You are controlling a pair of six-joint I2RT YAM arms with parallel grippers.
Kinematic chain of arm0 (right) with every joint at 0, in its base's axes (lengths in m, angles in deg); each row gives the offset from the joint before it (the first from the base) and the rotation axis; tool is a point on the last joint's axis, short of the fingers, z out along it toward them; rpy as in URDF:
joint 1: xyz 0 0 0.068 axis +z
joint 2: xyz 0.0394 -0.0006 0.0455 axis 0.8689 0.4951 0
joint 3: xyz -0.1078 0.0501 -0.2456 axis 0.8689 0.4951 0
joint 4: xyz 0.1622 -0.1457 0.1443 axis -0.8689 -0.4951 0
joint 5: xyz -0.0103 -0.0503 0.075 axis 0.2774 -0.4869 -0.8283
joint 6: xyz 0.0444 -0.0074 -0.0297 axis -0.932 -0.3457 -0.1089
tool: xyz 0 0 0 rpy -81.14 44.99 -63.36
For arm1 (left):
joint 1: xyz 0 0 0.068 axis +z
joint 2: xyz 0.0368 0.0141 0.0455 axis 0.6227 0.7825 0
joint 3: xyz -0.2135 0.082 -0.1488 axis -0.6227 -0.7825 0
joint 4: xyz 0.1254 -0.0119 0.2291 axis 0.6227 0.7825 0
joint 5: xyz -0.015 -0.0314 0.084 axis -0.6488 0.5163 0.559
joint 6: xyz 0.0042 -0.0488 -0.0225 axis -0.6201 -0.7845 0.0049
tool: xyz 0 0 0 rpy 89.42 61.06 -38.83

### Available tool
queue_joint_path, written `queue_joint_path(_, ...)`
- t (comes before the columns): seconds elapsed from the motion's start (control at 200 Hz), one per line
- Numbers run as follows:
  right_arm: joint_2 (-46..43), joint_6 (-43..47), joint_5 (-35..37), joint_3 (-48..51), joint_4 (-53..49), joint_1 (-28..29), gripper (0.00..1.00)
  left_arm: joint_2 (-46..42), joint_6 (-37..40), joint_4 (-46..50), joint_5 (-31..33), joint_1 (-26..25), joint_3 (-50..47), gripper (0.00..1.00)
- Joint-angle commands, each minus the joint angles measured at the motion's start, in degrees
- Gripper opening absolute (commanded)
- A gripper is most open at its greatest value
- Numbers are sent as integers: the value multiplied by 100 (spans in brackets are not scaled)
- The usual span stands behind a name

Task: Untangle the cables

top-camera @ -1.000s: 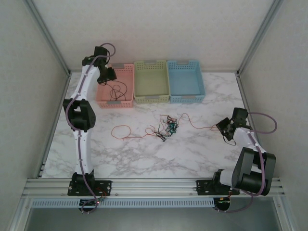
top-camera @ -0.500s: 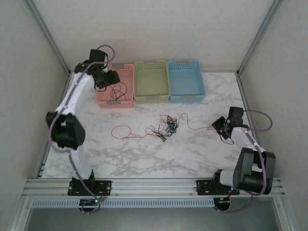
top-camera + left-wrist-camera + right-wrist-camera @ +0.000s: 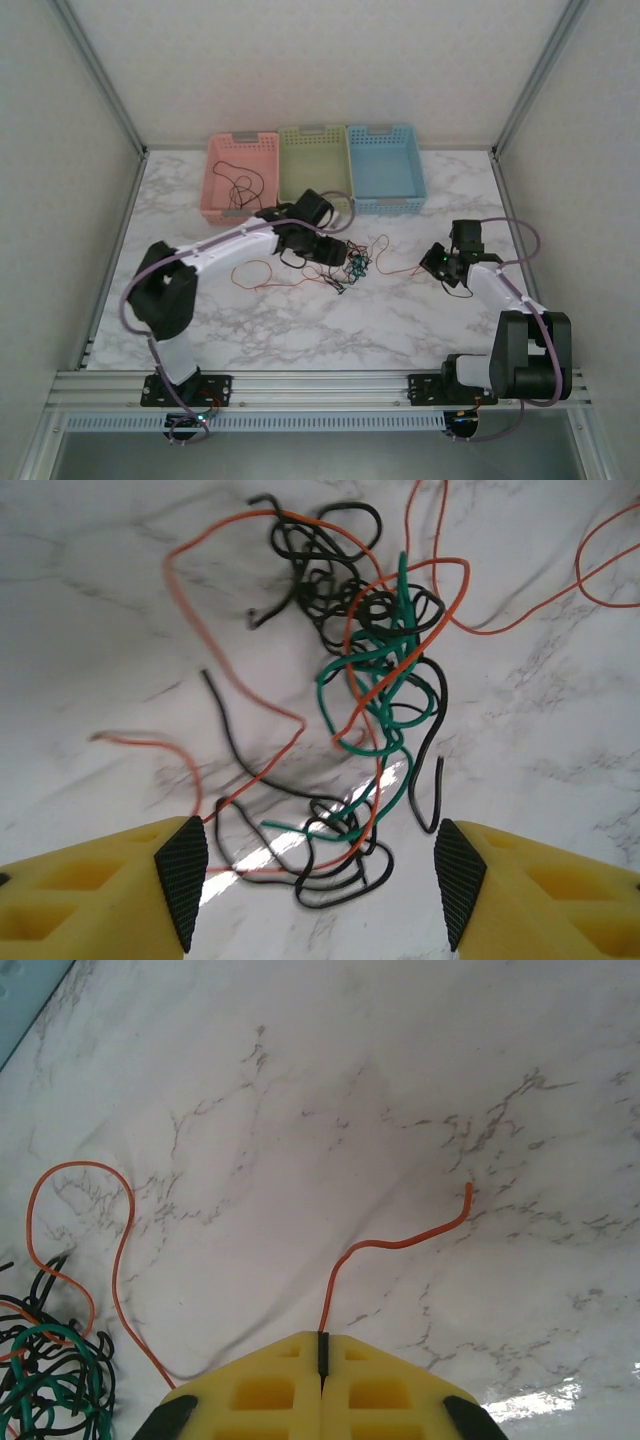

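The cables (image 3: 375, 670) lie knotted mid-frame, with the left gripper (image 3: 320, 880) gaping empty over them. The right gripper (image 3: 322, 1352) pinches a red wire (image 3: 400, 1244) at lower centre. Grabbing several strands at once could tighten the knot.

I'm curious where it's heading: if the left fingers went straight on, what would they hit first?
Most likely the tangle of cables lying on the table straight ahead of the open left fingers; depth is unclear.

Premises: a robotics laboratory test cell. Evidence: marble-pattern table (image 3: 300, 330) closed in by plain white panels (image 3: 320, 70) behind and on both sides. Aluminium extrusion rail (image 3: 320, 385) runs along its near edge, carrying the bolted left arm (image 3: 215, 246) and right arm (image 3: 495, 289).
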Motion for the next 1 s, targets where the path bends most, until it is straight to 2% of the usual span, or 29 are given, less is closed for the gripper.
queue_joint_path(0.0, 19, 129, -81, -22, -148, 58, 0, 387, 351, -94, -137, -63, 730, 65)
queue_joint_path(0.17, -21, 146, -98, 23, -178, 54, 0, 1030, 447, 79, -116, -119, 1240, 63)
queue_joint_path(0.42, 49, 140, -108, 14, -140, 59, 0, 1430, 478, 172, -325, -189, 1575, 51)
queue_joint_path(0.551, 75, 146, -113, 18, -125, 57, 0, 1463, 500, 224, -247, -190, 1617, 36)
queue_joint_path(0.621, 79, 155, -103, 5, -133, 56, 0, 1435, 508, 251, -193, -190, 1621, 16)
queue_joint_path(0.676, 59, 159, -43, 5, -163, 59, 0, 1256, 459, 287, -2, -211, 1584, 0)
queue_joint_path(0.811, -85, 168, 400, -30, -369, 59, 0, 378, 377, 466, 785, -243, 1348, 0)
queue_joint_path(0.921, -251, 124, 1118, -46, -617, 50, 0, -374, 385, 1029, 1669, -192, 1264, 0)
queue_joint_path(0.996, -428, 59, 1491, -6, -676, 42, 0, -971, 297, 1224, 1950, -31, 1015, 0)
